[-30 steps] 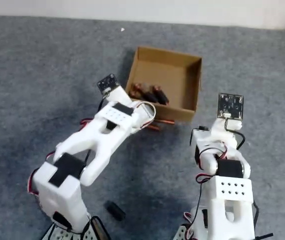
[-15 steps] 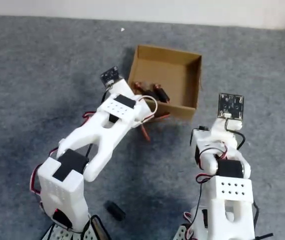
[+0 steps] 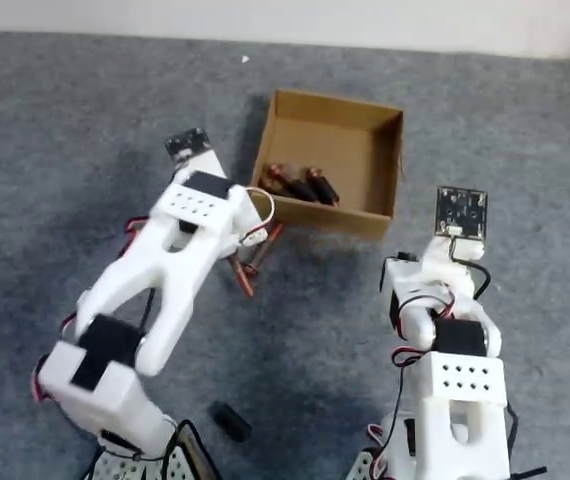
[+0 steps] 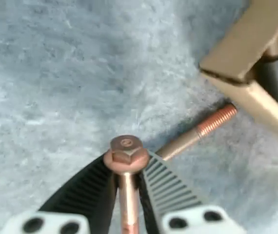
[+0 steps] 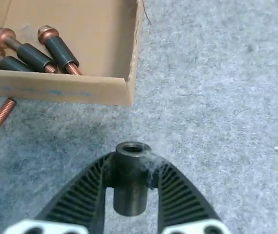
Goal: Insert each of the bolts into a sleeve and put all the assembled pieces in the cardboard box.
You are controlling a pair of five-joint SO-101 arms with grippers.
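Observation:
My left gripper is shut on a copper bolt, held just off the cardboard box's near-left corner. In the high view that bolt hangs under the left arm. A second bolt lies loose on the carpet beside the box wall, and the high view shows this bolt too. My right gripper is shut on a black sleeve, upright, in front of the box. Three bolt-and-sleeve pieces lie inside the box, seen from above as pieces.
Another black sleeve lies on the grey carpet between the two arm bases. The right arm stands near the box's near-right corner. Open carpet stretches left of the box and right of it.
The left arm has swung left and back from the box's front wall, and its gripper has closed on the bolt. The right arm has stayed where it was.

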